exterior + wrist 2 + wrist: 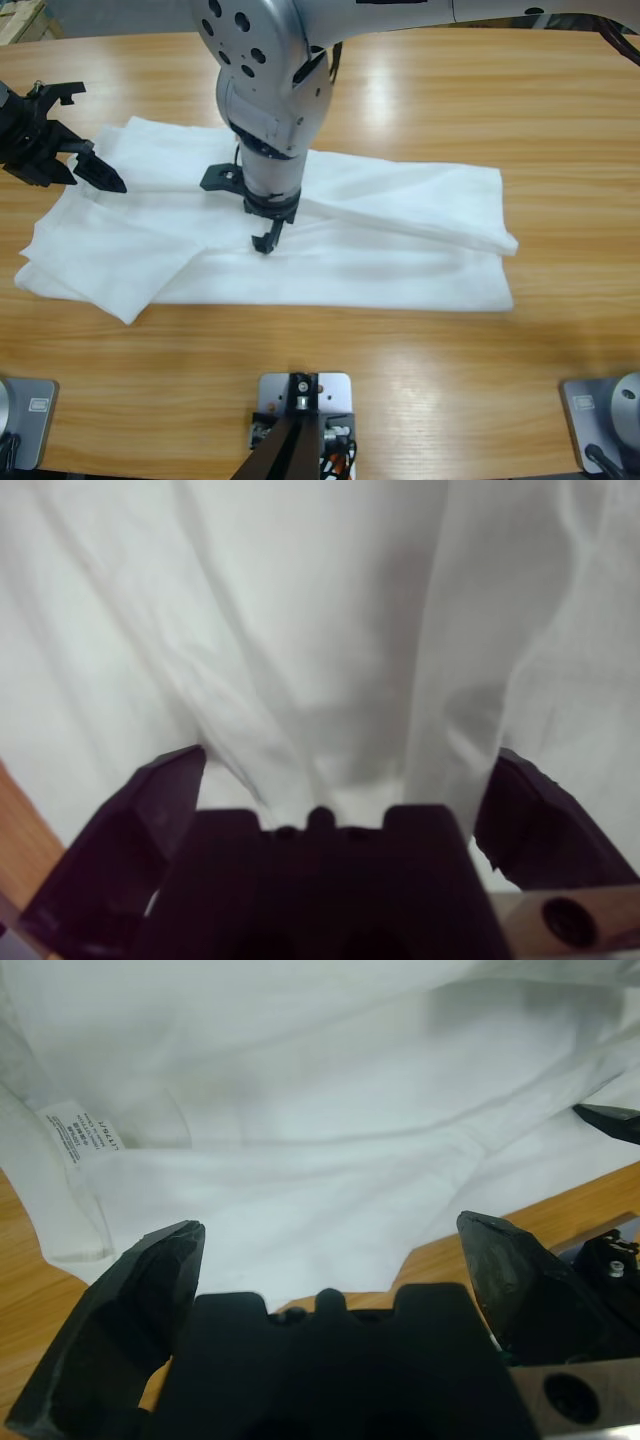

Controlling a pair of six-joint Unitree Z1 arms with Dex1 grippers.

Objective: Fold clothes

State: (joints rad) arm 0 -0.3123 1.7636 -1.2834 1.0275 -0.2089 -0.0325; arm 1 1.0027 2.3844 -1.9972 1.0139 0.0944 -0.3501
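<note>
White T-shirt (380, 230) lying folded lengthwise across the wooden table (420, 390), left gripper (62, 135) spread apart at its end, right gripper (268, 238) spread apart over its middle

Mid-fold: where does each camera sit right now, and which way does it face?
High view: fixed above the table, looking down on the white T-shirt; both arms show, the left tool at the shirt's left edge, the right tool over its middle.
Left wrist view: on the left wrist, looking along the open left tool across the shirt to its label.
Right wrist view: on the right wrist, close over the folds; right tool open.
Shared: all three show the shirt.
</note>
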